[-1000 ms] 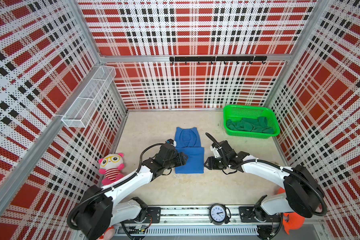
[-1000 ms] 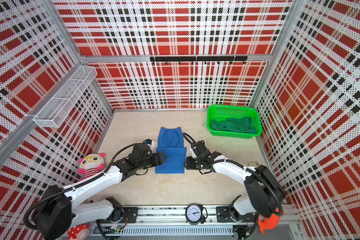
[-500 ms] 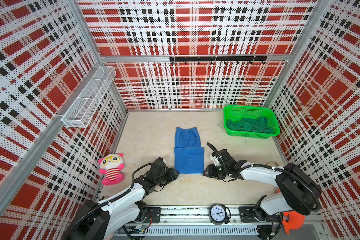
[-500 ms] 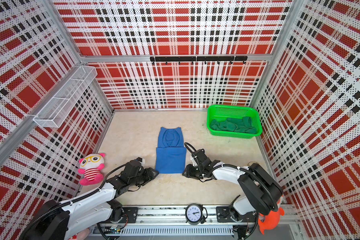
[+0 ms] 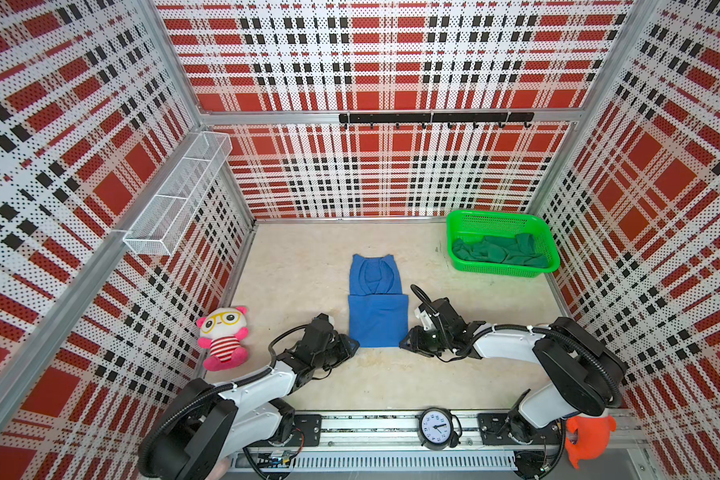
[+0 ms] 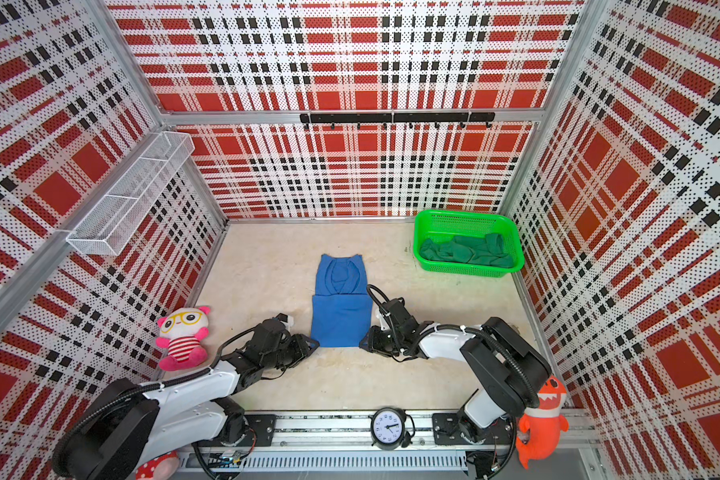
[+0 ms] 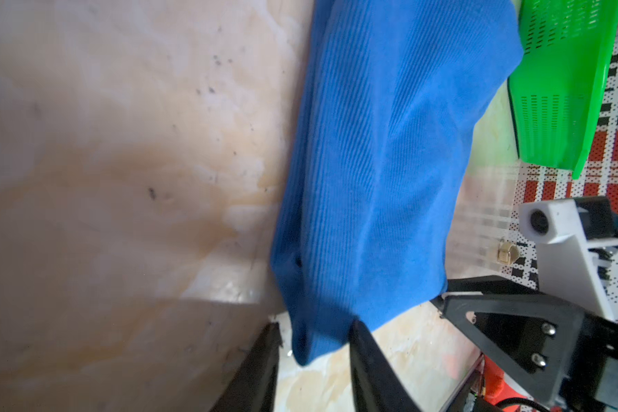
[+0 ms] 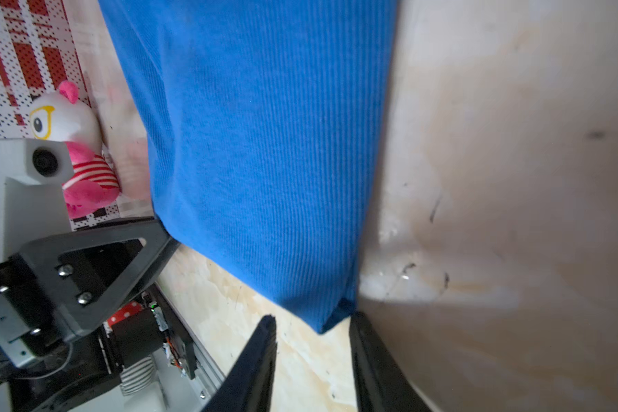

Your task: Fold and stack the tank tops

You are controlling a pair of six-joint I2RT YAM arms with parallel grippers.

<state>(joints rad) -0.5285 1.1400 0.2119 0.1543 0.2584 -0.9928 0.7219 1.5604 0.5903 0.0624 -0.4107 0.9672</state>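
Blue tank top (image 7: pixel 371 160), corner inside left claw (image 7: pixel 315 326)

Walls: back wall (image 5: pixel 391 62), left wall (image 5: pixel 59 166) and right wall (image 5: pixel 661 166) are perforated panels printed in red, black and white plaid.
Frame: bare aluminium crossbar (image 5: pixel 267 117) along the back wall, with posts at both back corners.
Hook rail (image 5: pixel 433 118): black, with a row of small hooks, fixed on the crossbar.
Wire shelf (image 5: pixel 179 195): white mesh trough with dividers, mounted on the left wall.
Tabletop (image 5: pixel 300 266): beige, marbled, glossy, with a few dark specks.
Basket (image 5: pixel 495 216): bright green plastic mesh, in the far right corner.
Toys: pink plush (image 5: pixel 223 336) with yellow glasses by the left wall; orange plush (image 5: pixel 587 440) at the near right corner.
Clock (image 5: pixel 436 428): small, round, black-rimmed, at the near edge.
Light: bright and even, with pale glare patches on the tabletop.
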